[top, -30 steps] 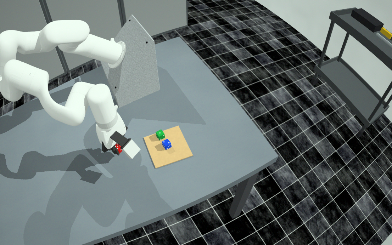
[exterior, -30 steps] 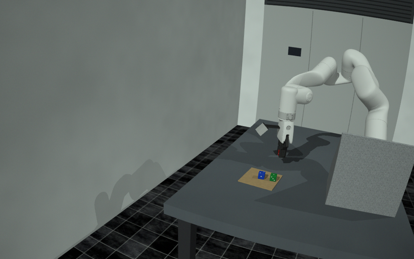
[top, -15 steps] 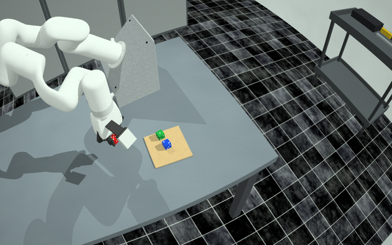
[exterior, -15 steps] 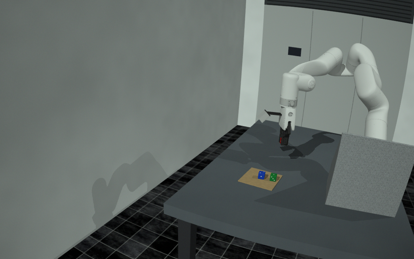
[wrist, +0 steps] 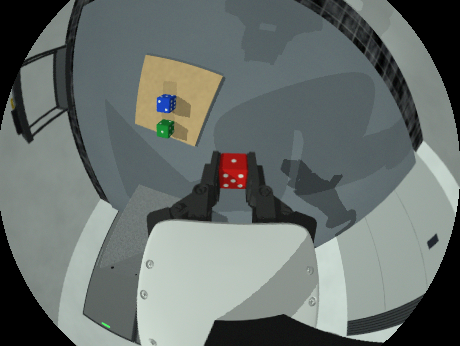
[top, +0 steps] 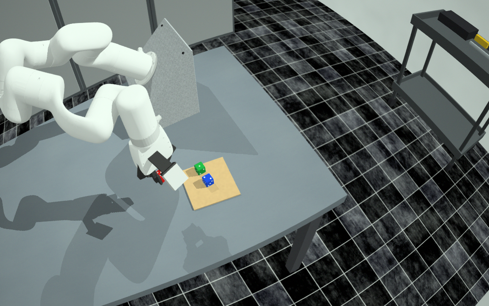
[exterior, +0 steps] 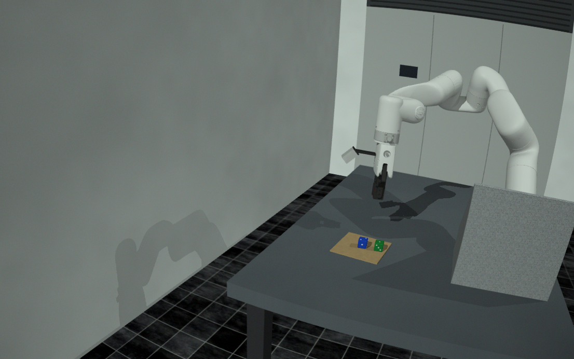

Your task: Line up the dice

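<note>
My gripper is shut on the red die and holds it well above the table, beside the mat's left edge. In the top view the red die shows only as a sliver behind the wrist camera block. The tan mat lies flat on the table. The green die and the blue die sit side by side on the mat. Both dice also show in the wrist view, green and blue, and in the exterior view, where the gripper hangs high over the table.
A tall grey speckled panel stands on the table behind the mat. A metal shelf cart stands on the floor, far to the right. The table's edge runs past the mat's near side, with bare table between.
</note>
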`<state>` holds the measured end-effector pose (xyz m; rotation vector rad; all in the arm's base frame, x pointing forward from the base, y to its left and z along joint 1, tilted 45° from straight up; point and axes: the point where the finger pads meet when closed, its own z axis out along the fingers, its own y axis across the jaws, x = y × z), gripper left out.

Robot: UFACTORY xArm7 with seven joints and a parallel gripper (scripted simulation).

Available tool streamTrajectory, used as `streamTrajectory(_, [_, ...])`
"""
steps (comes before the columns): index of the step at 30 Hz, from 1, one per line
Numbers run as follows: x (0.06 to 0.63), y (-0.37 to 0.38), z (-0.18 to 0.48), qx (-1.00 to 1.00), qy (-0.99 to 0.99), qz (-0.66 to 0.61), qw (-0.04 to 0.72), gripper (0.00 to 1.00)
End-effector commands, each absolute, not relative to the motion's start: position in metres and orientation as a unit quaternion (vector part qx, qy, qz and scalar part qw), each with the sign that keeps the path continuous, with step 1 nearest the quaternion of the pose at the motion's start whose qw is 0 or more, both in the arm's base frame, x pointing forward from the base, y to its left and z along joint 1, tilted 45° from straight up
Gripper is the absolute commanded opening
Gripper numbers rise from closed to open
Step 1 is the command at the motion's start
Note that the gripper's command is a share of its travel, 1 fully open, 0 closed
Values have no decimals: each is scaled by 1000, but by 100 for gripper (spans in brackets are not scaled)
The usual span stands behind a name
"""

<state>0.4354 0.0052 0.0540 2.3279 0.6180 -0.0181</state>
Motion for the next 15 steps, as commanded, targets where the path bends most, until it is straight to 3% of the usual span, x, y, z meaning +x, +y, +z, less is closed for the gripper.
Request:
streamTrajectory(1, [462, 49, 19, 911, 189, 9, 366, 21])
streamTrajectory(9, [471, 96, -38, 916, 125, 25, 381, 21])
streamTrajectory(15, [470, 98, -41, 915, 122, 26, 382, 21])
